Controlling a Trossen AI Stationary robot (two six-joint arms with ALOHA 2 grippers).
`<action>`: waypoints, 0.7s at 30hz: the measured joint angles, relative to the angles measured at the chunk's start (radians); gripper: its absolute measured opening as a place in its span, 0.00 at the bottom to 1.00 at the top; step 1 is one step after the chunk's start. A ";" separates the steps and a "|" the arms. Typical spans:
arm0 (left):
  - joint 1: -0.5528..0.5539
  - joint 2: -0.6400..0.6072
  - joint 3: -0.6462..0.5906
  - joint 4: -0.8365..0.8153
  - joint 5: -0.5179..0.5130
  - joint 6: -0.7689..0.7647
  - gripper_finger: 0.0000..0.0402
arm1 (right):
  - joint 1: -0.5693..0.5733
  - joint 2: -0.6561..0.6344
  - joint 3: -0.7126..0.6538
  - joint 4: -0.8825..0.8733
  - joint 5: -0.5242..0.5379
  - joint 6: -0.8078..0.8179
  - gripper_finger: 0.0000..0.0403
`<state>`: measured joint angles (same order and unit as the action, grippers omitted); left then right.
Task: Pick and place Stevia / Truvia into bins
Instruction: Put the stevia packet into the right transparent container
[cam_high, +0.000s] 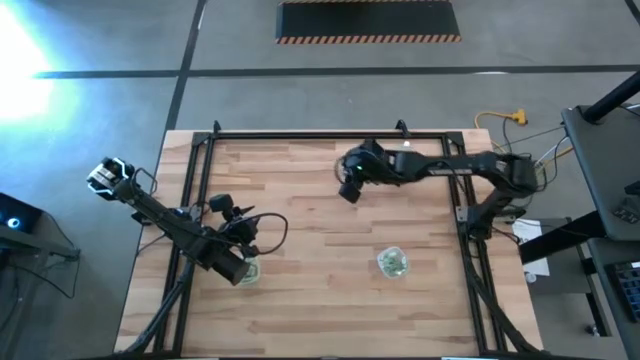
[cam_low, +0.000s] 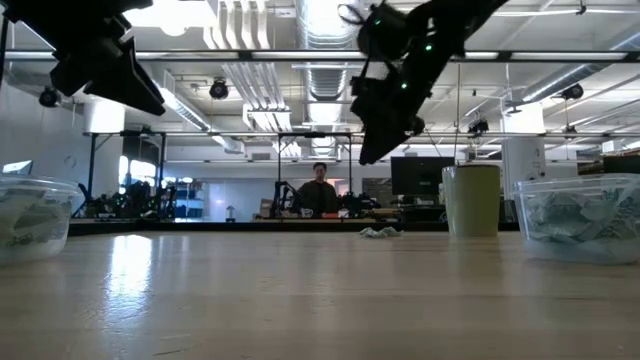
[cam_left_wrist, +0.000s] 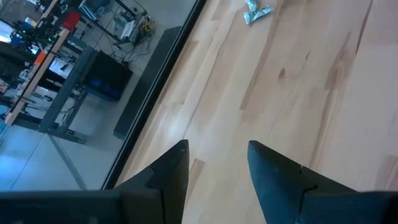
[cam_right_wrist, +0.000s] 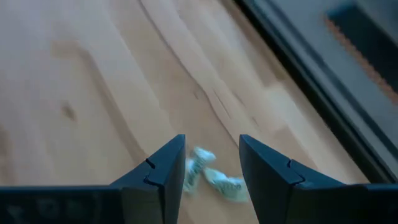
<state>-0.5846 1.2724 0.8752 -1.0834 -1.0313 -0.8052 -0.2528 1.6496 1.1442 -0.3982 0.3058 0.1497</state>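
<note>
The right pincer (cam_right_wrist: 211, 177) hangs above the last loose sachets (cam_right_wrist: 208, 174) on the tabletop (cam_high: 330, 300), its fingers apart and empty, the small crumpled pile showing between them in the right wrist view. In the low view the pile (cam_low: 380, 232) lies far across the tabletop, near the beige cup (cam_low: 472, 200). Taking the right bin (cam_high: 392, 262) as the landmark, the sachets sit well beyond it toward the far edge, under the right arm; the left bin (cam_high: 247, 271) lies well to its side, at the same depth. Both bins already hold sachets. The left pincer (cam_left_wrist: 217, 168) hovers over bare tabletop beyond the left bin, open and holding nothing.

The sachets look very light, thin and soft, so they will likely crumple and slide on the smooth wood instead of resisting. The best hold seems to be across the middle of the bunched pile, fingers pressed right down to the wood, pinching the raised folds, not a flat edge
</note>
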 joint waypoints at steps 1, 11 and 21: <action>0.000 0.000 0.001 0.001 0.000 0.000 0.37 | -0.008 0.029 0.036 -0.046 0.000 0.000 0.35; 0.000 0.000 0.001 0.000 0.003 0.000 0.37 | -0.041 0.255 0.273 -0.198 -0.001 -0.056 0.35; 0.000 0.000 -0.001 0.001 0.009 0.001 0.37 | -0.102 0.314 0.324 -0.289 -0.141 -0.015 0.40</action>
<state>-0.5846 1.2724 0.8747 -1.0826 -1.0225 -0.8047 -0.3548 1.9636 1.4677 -0.6869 0.1651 0.1350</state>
